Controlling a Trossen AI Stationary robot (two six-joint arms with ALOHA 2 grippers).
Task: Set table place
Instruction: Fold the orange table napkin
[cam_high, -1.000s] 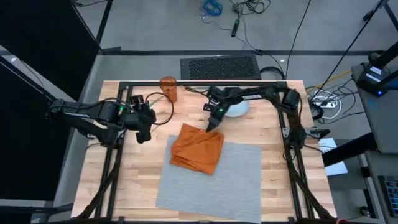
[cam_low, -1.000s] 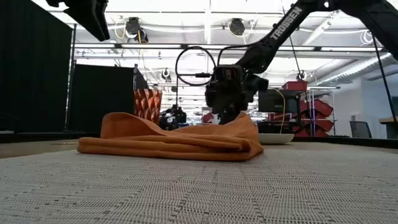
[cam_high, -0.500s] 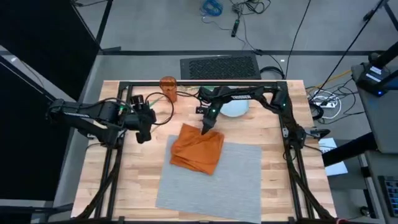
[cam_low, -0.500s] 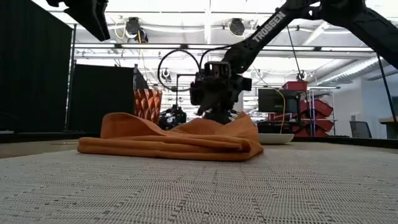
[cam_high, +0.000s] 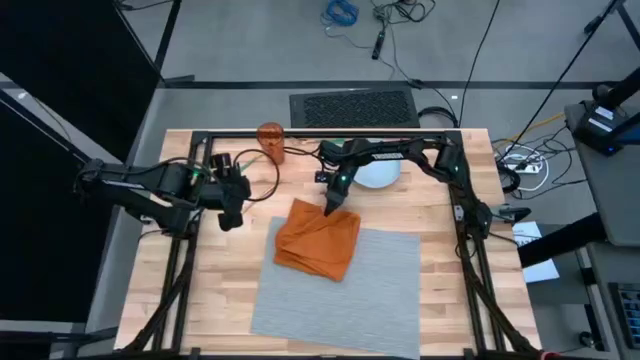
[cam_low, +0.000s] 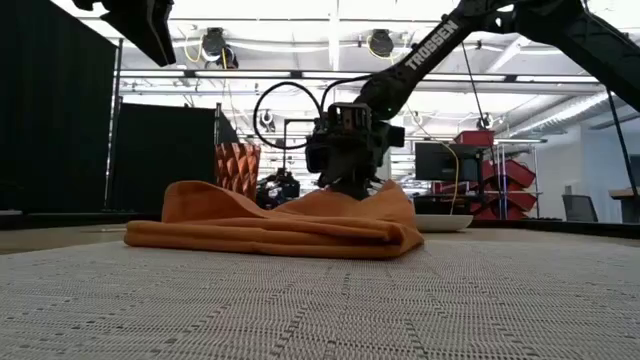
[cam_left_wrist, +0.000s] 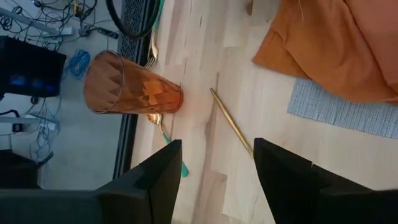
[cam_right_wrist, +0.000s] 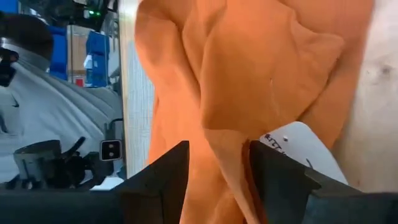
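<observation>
Since a second ago, right gripper shifted left onto orange napkin far edge, fingers parted astride a fold, napkin at placemat 11 o'clock; shallow pinch risks slipping; left gripper open, idle.

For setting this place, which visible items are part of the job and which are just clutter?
Part of the job:
placemat
orange napkin, with the right gripper at its far edge
plate
amber glass
gold utensil

Just lying about:
cables on the floor
black floor mat
</observation>
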